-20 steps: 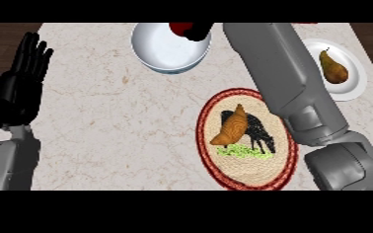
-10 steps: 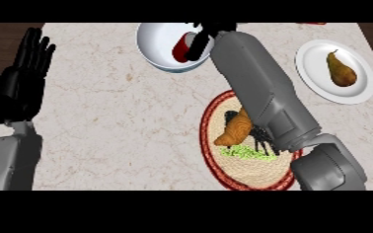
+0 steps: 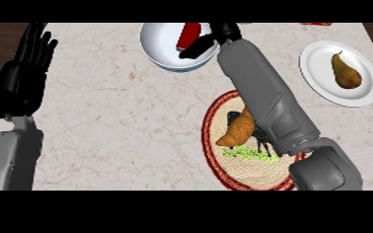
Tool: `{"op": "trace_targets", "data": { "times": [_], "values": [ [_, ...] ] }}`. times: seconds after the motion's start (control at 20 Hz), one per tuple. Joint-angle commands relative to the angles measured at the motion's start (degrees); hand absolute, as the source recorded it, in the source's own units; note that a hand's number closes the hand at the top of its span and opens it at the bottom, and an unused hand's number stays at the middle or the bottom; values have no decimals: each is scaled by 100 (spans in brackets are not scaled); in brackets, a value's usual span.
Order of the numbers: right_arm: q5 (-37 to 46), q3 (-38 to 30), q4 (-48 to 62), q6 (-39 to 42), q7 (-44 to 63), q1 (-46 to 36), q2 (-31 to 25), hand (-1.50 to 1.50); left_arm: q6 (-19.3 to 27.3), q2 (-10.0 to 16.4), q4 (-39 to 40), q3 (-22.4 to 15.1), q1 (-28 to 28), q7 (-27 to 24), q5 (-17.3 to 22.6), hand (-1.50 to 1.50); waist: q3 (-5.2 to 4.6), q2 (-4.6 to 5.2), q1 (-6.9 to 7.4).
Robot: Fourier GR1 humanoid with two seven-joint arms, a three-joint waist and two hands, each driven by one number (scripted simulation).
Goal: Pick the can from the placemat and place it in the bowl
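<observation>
We see the red cylindrical can (image 3: 189,35) lying slanted inside the white round bowl (image 3: 154,49), its upper end toward the bowl's far rim and its lower end near the middle. The bowl sits upright. The round woven placemat (image 3: 251,170), red-bordered with a cow pictured on it, lies flat, nearer us and apart from the bowl.

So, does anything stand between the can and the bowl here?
Nothing visible does. The red can is already within the rim of the white bowl, with the right hand beside it at the bowl's right side. The plate with the pear sits well off to the right.
</observation>
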Motion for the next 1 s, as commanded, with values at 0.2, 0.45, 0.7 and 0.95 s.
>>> {"op": "trace_targets", "data": {
  "times": [0.2, 0.45, 0.7, 0.95],
  "values": [
    [-590, -807, -121, -1079, -706, 64, -336, -150, 78, -132, -11, -97, 67, 43, -59, 0, 1, -2, -111],
    [-968, -1255, 27, -812, -888, 268, -1049, -150, 56, -155, -348, -73, 476, -4, -33, 0, 3, -52, -134],
    [-1358, -1613, 79, 51, -1338, 408, -1862, -150, 120, -191, -40, -36, 224, -95, -49, 0, 5, -40, -239],
    [-1492, -1747, 306, 707, -1890, 759, -2433, -150, 106, 35, 14, 110, -4, 68, -19, 0, 9, -23, -210]
  ]
}}
